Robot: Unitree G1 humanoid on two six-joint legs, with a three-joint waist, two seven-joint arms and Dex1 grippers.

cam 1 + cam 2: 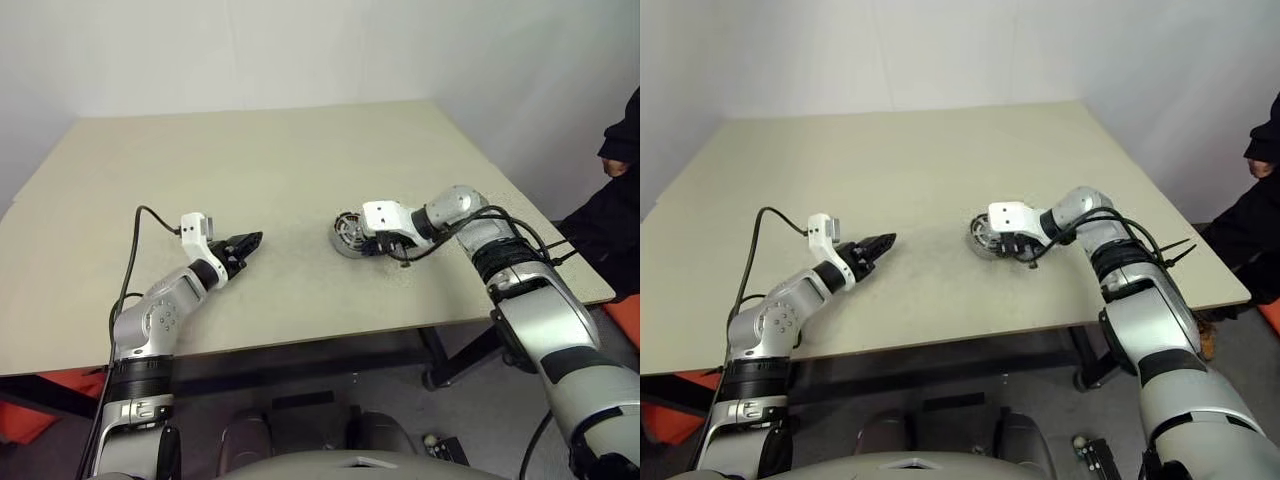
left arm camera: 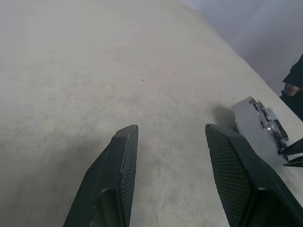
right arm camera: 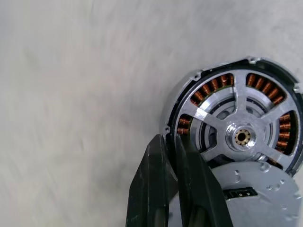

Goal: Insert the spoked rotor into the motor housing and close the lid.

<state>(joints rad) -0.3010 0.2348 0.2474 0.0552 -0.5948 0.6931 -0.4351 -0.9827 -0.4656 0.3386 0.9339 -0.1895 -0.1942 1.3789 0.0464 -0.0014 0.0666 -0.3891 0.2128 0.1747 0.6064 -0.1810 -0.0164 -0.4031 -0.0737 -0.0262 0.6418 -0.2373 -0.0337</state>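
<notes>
The motor housing (image 3: 176, 101) lies on the table (image 1: 260, 160) right of centre, its copper windings showing. The spoked rotor (image 3: 242, 137) sits inside it, hub centred. A grey round disc (image 3: 267, 187) with small holes and a black slot overlaps the housing's edge; I cannot tell if it is the lid. My right gripper (image 3: 171, 142) is shut, its tips at the housing's rim, and I cannot tell whether they pinch that rim. In the head views it bends over the housing (image 1: 346, 236). My left gripper (image 1: 250, 241) hovers open and empty over bare table, well left of the housing.
A person in dark clothing (image 1: 622, 140) stands past the table's right edge. The table's front edge (image 1: 300, 345) runs below both grippers. The motor housing shows in the left wrist view.
</notes>
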